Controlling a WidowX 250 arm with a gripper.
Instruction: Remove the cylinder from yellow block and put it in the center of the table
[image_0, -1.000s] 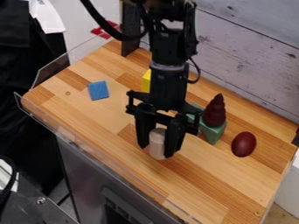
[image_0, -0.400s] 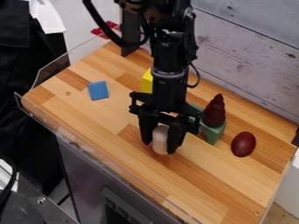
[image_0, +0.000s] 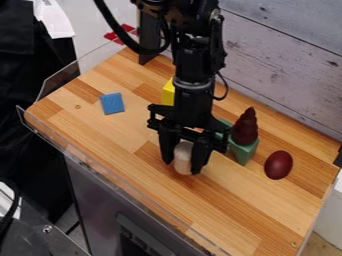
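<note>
The counter is lying under everything, its middle probably the spot that the cylinder is needing, so the step in hand is likely a gentle set-down. The black arm is hanging over it, and it should be travelling straight down, not sideways, as the last of the gap, if any, is closing. The claw is gripping the cylinder, one finger pressing on each side. The green block is standing close by on the right of the view, with a dark red cone resting on it; the claw should be opening only a little, lest a finger be nudging them. The yellow block is sitting behind the arm, partly hidden, well apart from the cylinder. The red egg is lying beyond the green block and could be rolling if bumped. The pale wooden cylinder is standing roughly upright near the counter's middle; whether its base is touching the wood, I cannot tell. It should be resting flat before the fingers are easing off evenly, or it may be tipping. The blue square is lying safely aside.
</note>
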